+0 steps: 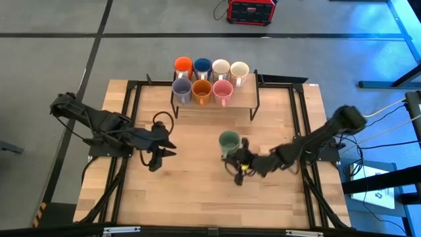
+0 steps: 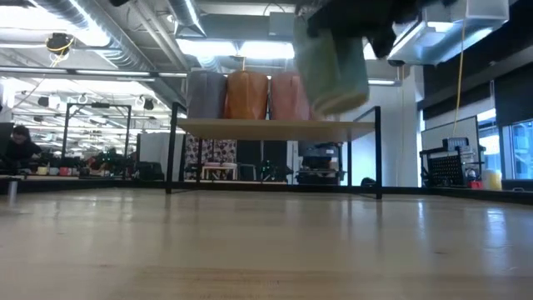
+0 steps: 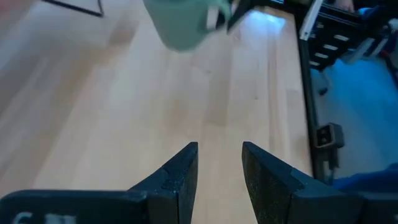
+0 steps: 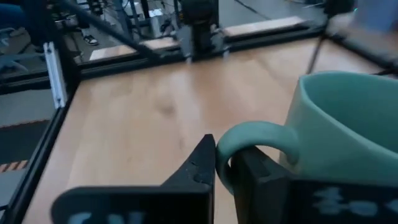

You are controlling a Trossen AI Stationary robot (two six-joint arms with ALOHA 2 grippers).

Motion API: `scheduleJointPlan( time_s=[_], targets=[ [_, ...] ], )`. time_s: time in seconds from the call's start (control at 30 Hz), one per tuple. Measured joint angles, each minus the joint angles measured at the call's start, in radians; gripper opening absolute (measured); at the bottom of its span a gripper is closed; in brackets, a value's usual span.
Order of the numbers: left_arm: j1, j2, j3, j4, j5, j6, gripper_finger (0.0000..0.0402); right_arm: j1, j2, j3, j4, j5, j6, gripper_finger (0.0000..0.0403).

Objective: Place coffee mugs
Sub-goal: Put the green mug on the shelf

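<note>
The right gripper (image 4: 222,168) has its jaws clenched on the curved handle of the small sage green ceramic mug (image 1: 229,141), holding it up off the wooden desk (image 1: 197,191) near the middle, a bit toward the right edge. The left gripper (image 1: 168,147) waits over the left half of the desk with its jaws released and nothing in them. At the far edge, seven more small ceramic mugs (image 1: 210,79) sit in two rows on a low black-legged shelf (image 1: 247,97).
</note>
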Motion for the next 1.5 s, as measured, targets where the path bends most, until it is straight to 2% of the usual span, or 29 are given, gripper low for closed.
scheduleJointPlan(
  time_s=[0.1, 0.3, 0.5, 0.7, 0.97, 1.23, 1.5],
  targets=[
    [0.000, -0.007, 0.000, 0.005, -0.034, 0.030, 0.0119, -0.058, -0.143, -0.023, -0.075, -0.059, -0.048, 0.0009],
    [0.000, -0.001, 0.000, 0.005, -0.064, 0.082, 0.0119, -0.238, -0.380, -0.138, -0.094, -0.261, -0.157, 0.0008],
    [0.000, -0.001, 0.000, 0.008, -0.125, 0.082, 0.0119, -0.491, -0.502, -0.210, -0.096, -0.506, -0.266, 0.0008],
    [0.000, -0.001, 0.000, 0.015, -0.130, 0.081, 0.0119, -0.716, -0.501, -0.229, -0.090, -0.759, -0.365, 0.0008],
    [0.000, -0.001, 0.000, 0.019, -0.140, 0.080, 0.0119, -0.900, -0.492, -0.254, -0.083, -0.963, -0.440, 0.0008],
    [0.000, -0.001, 0.000, 0.019, -0.141, 0.080, 0.0119, -0.978, -0.486, -0.280, -0.079, -1.035, -0.464, 0.0009],
    [0.000, -0.001, 0.000, 0.043, -0.149, 0.080, 0.0119, -0.976, -0.419, -0.285, 0.000, -1.053, -0.485, 0.0009]
  ],
)
